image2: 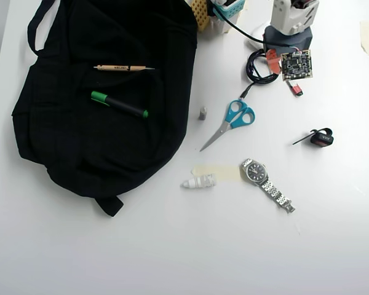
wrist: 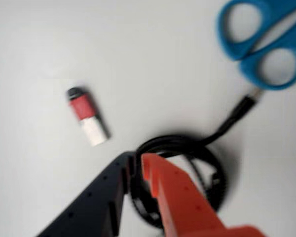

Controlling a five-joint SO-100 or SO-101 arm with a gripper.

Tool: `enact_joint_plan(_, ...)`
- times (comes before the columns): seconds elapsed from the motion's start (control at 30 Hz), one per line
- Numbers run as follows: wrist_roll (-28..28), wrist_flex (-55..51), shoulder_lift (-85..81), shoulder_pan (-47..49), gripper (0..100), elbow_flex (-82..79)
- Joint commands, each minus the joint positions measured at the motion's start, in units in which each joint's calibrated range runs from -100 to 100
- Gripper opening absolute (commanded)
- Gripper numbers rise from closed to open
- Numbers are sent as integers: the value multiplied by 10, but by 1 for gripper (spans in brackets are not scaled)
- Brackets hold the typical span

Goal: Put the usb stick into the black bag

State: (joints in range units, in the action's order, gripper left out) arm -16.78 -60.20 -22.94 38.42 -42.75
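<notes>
One black bag (image2: 104,98) lies at the overhead view's left. Far right, the usb stick (image2: 296,89) rests on the tabletop (image2: 172,246) below the arm. Gripper (wrist: 137,163) pressed together, empty, just up and left of stick.

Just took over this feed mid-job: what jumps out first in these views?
The black bag dominates the left of the overhead view, with a green marker and a pencil lying on it. In the wrist view, the gripper hangs over a coiled black cable, with the usb stick lying untouched just left and blue scissors top right.
</notes>
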Motion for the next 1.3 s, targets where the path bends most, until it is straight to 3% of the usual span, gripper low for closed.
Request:
enact_joint_plan(0.0,-25,7,-1,34,2,27)
enact_joint_plan(0.33,-70,48,66,56,2,32)
enact_joint_plan(0.43,-54,108,109,56,2,39)
enact_joint_plan(0.73,83,187,136,49,2,61)
enact_joint_plan(1.27,83,181,136,66,2,42)
